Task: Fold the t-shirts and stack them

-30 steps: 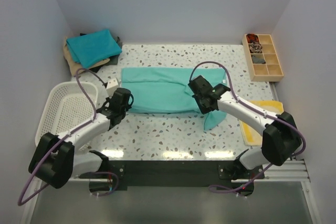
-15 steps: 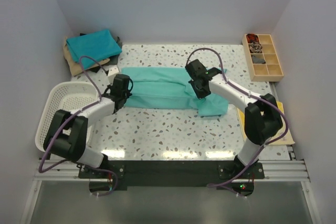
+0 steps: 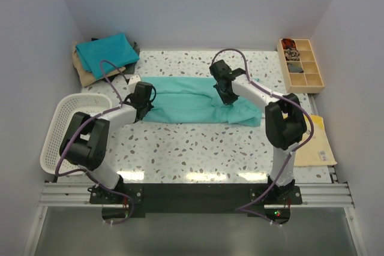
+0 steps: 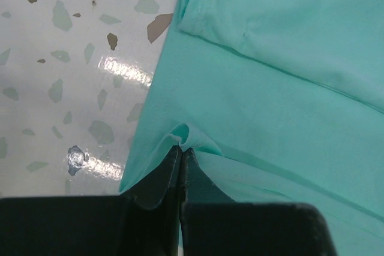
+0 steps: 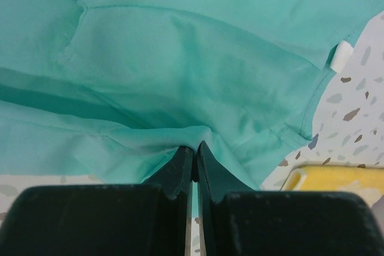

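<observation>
The sea-green t-shirt [image 3: 183, 105] lies partly folded, a long band running left to right across the middle of the desk [image 3: 186, 148]. The left claw [image 4: 181, 153] is at the shirt's left edge, fingers pinched together on a small pucker of cloth. The right claw [image 5: 195, 151] is over the shirt's right part, likewise clamped on a raised fold. Far-left corner: folded teal-blue t-shirt [image 3: 107, 52] on top of a tan t-shirt [image 3: 83, 71]. White basket [image 3: 66, 127] near left; wooden compartment tray [image 3: 302, 64] far right.
</observation>
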Robot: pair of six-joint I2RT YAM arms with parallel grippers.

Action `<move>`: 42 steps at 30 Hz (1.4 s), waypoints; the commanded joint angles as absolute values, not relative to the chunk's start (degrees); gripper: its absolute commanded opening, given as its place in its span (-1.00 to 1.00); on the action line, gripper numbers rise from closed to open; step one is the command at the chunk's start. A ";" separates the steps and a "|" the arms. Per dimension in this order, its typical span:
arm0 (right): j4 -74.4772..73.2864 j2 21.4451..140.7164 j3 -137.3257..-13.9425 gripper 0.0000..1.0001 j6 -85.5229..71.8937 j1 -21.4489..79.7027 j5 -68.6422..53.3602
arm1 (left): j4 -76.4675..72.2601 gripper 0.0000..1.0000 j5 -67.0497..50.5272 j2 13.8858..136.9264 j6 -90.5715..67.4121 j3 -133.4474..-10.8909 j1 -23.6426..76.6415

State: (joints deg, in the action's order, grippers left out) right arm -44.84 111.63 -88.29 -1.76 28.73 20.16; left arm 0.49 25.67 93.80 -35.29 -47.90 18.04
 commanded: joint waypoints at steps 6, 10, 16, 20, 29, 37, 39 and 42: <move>-42.89 116.63 -95.27 -0.92 -0.70 25.31 23.03 | 4.30 -1.00 30.76 92.64 -34.98 -48.96 17.67; -40.09 116.99 -95.01 0.19 -0.88 24.26 24.78 | 3.87 -0.43 31.47 92.90 -34.20 -48.69 17.67; -37.10 105.67 -89.92 0.37 -2.90 22.85 27.34 | 3.08 1.00 30.76 90.19 -33.05 -49.39 17.67; -39.28 96.52 -84.31 0.39 -5.44 22.85 22.51 | 2.11 1.00 29.45 86.32 -32.26 -49.13 17.75; -42.00 84.03 -71.73 0.33 -9.49 22.94 8.45 | -1.75 1.00 20.05 80.77 -30.59 -47.03 20.38; -38.85 82.44 -62.41 0.24 -12.74 22.94 1.50 | -5.80 1.00 13.01 84.28 -32.25 -44.38 22.06; -37.45 83.58 -61.09 0.21 -13.27 22.94 1.41 | -6.06 1.00 12.31 85.51 -32.17 -44.82 22.24; -36.04 85.77 -61.35 0.17 -13.18 22.94 0.79 | -5.98 1.00 11.43 86.92 -31.91 -45.61 22.32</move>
